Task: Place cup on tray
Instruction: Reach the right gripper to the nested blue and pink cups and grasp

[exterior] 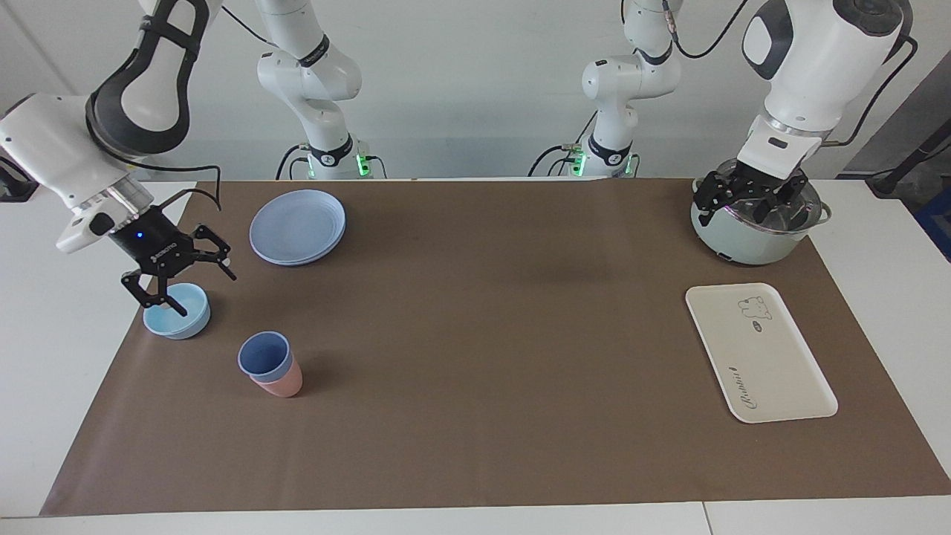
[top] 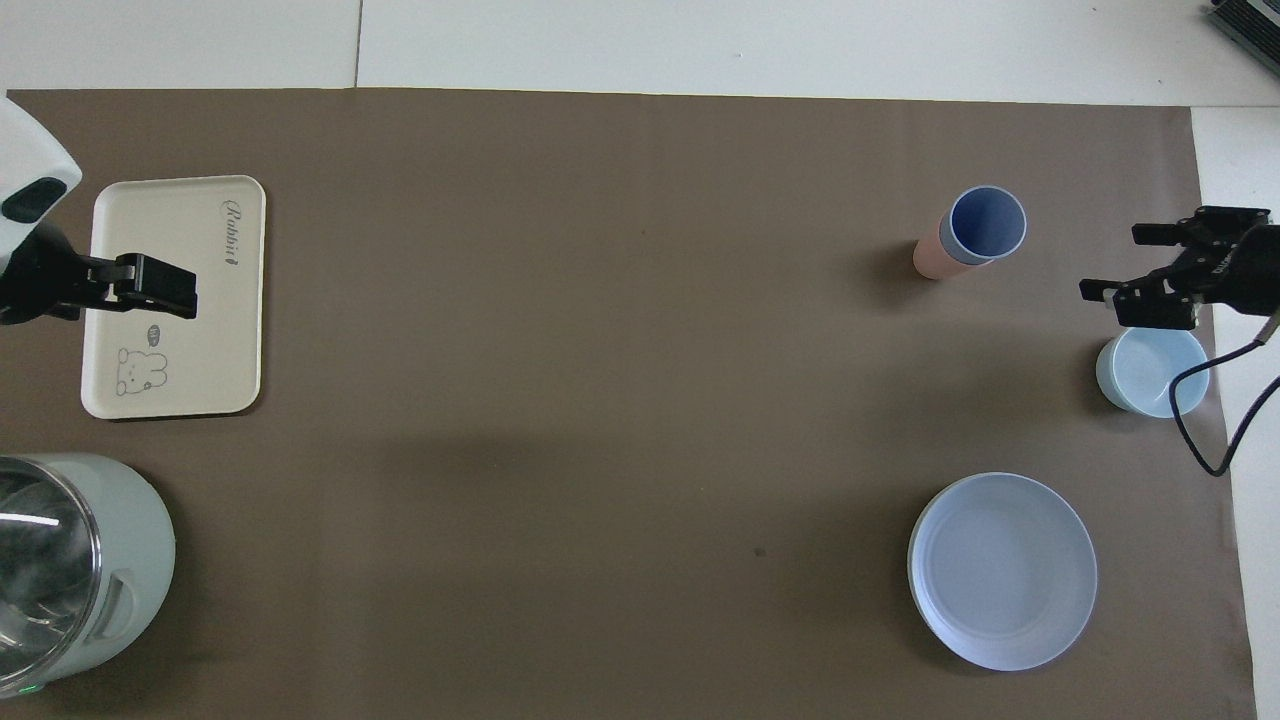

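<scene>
The cup (exterior: 263,354) (top: 987,222) is periwinkle blue and stands upright, nested in a pink cup (exterior: 281,383) toward the right arm's end of the mat. My right gripper (exterior: 189,290) (top: 1125,262) hangs open and empty well above the table near the light-blue bowl (exterior: 178,316), beside the cup and apart from it. The cream tray (exterior: 758,357) (top: 215,330) lies flat and bare at the left arm's end. High up near the tray waits my left gripper (exterior: 749,208), open with nothing in it.
Stacked round blue plates (exterior: 297,225) (top: 1002,568) lie nearer to the robots than the bowl (top: 1150,375). The pale green pot (top: 70,565) stands nearer to the robots than the tray. A brown mat (exterior: 483,334) covers the table.
</scene>
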You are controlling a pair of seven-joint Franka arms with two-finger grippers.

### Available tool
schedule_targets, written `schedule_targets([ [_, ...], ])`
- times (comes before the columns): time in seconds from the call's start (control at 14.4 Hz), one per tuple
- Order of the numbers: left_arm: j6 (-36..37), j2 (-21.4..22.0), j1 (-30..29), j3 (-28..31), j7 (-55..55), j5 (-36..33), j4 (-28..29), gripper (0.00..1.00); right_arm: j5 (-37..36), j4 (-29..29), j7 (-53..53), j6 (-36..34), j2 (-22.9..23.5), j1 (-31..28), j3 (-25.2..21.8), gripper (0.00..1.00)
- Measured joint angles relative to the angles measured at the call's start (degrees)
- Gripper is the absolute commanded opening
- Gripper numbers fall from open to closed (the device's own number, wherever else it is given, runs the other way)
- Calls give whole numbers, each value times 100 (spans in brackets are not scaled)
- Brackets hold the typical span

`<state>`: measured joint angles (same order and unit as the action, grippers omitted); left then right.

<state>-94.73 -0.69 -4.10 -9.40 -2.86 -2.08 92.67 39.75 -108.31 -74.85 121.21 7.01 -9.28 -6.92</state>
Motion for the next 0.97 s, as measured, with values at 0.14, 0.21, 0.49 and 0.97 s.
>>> schedule_targets([
  [0.14,0,0,0,0,0,0,0,100,653,-31,-774,12,249,-113,-5,100],
  [0.21,0,0,0,0,0,0,0,100,1015,-50,-1189,14,375,-147,-5,100],
  [0.49,0,0,0,0,0,0,0,100,2203,-110,-2406,-22,890,-234,-6,100],
  [0.97,-3,0,0,0,0,0,0,100,4016,-121,-4292,-287,1773,-321,22,100],
])
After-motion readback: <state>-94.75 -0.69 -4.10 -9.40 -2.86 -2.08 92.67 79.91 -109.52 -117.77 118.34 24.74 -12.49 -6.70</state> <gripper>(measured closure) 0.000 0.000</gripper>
